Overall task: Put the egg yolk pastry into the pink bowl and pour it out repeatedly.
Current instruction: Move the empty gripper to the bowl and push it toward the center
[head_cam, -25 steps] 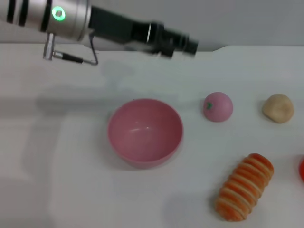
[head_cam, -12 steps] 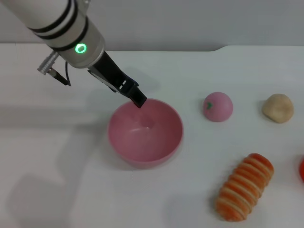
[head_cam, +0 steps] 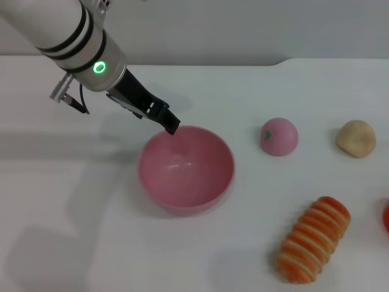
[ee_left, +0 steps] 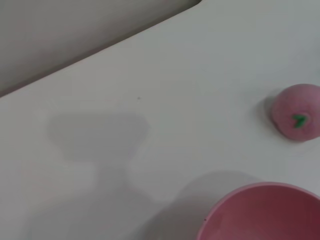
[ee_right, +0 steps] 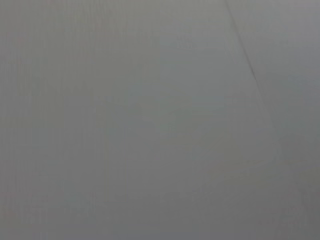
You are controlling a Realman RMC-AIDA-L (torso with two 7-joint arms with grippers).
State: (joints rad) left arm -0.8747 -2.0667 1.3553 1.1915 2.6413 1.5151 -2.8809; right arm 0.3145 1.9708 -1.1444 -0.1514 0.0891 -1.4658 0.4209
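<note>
The pink bowl (head_cam: 185,170) stands upright and empty on the white table, left of centre in the head view. Its rim also shows in the left wrist view (ee_left: 260,210). The egg yolk pastry (head_cam: 355,138), a pale beige lump, lies on the table far to the right, apart from the bowl. My left gripper (head_cam: 170,125) points down at the bowl's far-left rim, its dark tip right at the edge. Whether it touches the rim is unclear. My right gripper is out of sight, and the right wrist view shows only a plain grey surface.
A pink ball with a green mark (head_cam: 278,136) (ee_left: 296,119) lies between the bowl and the pastry. An orange-and-cream striped roll (head_cam: 312,238) lies front right, with a red object (head_cam: 386,217) at the right edge. The table's far edge (head_cam: 182,61) runs behind.
The left arm swung down from the far side to the bowl's far rim, then drew its tip back slightly to the left. The bowl and the other objects stayed put.
</note>
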